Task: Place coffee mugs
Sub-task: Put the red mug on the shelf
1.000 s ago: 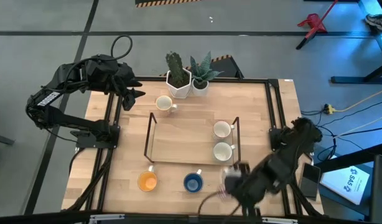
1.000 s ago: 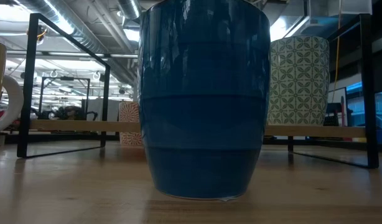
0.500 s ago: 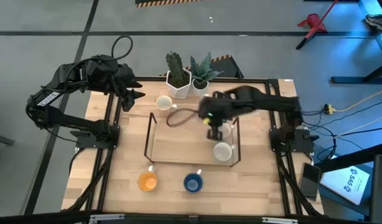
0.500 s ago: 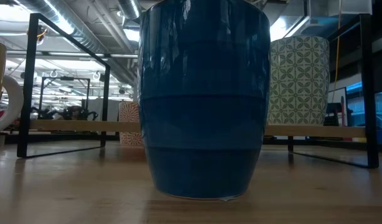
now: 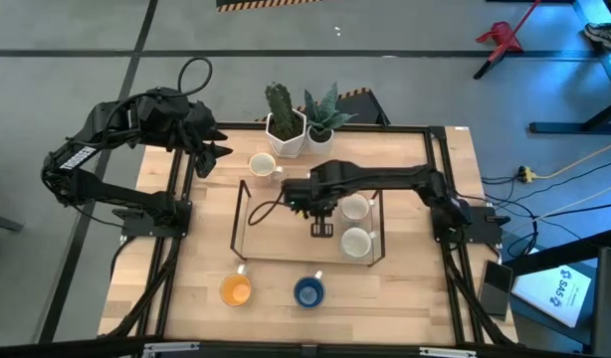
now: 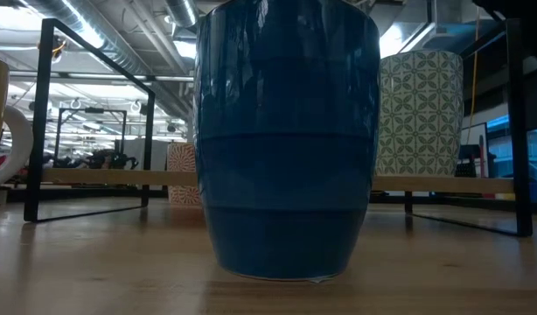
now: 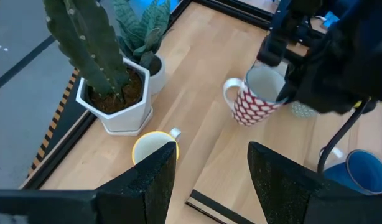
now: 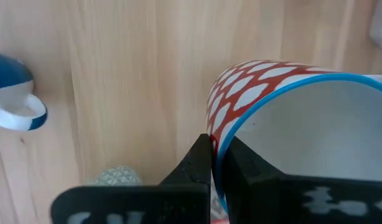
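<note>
My right gripper (image 8: 217, 146) reaches over the wooden-topped rack (image 5: 276, 239) and is shut on a red-and-white patterned mug with a blue rim (image 8: 290, 112). The left wrist view also shows this mug (image 7: 250, 102); in the high view the arm hides it. Two white mugs (image 5: 355, 206) (image 5: 357, 242) stand on the rack's right side. A cream mug (image 5: 263, 165) stands by the plant pots. The orange mug (image 5: 235, 289) and blue mug (image 5: 307, 291) stand near the table's near edge. My left gripper (image 7: 209, 180) is open, above the far left corner. My right gripper holds the patterned mug by its rim (image 8: 223, 134), with one finger (image 8: 200, 155) outside the wall and the other inside the mug. The fingers come from above, pointing down. Whether the mug's base touches the rack cannot be told.
Two white pots with green plants (image 5: 286, 129) stand at the far edge. The rack's black wire frame (image 5: 241, 214) rises at its sides. In the low view the blue mug (image 6: 286, 140) fills the middle and a green-patterned mug (image 6: 421, 114) stands behind it.
My right arm has swung from the table's near right corner toward the far edge and then left, across the rack. Its gripper now hangs over the rack's middle. The standing mugs have not moved.
</note>
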Tool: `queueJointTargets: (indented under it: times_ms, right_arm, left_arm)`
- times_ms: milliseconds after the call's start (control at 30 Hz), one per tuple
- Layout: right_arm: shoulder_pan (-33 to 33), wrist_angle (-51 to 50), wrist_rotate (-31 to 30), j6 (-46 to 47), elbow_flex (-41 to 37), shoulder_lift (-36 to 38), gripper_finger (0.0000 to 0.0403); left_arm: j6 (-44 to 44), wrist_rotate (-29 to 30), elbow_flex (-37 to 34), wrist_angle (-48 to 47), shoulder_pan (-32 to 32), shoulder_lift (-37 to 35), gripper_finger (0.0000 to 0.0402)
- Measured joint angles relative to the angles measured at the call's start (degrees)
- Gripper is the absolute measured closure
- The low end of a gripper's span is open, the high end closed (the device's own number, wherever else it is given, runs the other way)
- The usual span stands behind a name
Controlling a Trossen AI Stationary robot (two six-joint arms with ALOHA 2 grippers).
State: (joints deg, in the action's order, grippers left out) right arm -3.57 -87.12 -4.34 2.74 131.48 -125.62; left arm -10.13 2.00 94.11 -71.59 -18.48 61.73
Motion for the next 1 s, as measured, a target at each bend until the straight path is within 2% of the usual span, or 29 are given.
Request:
queueJointTargets:
  times_ms: [567,1000]
  right_arm:
    - [-0.22,-0.92,4.41,-0.05,-0.02,-3.34,0.0403]
    - [-0.15,0.58,5.06,-0.22,0.0,-4.14,0.0403]
  left_arm:
    - [0.04,0.26,0.0,0.02,0.0,0.0,0.0208]
    - [0.2,0.26,0.0,0.02,0.0,0.0,0.0208]
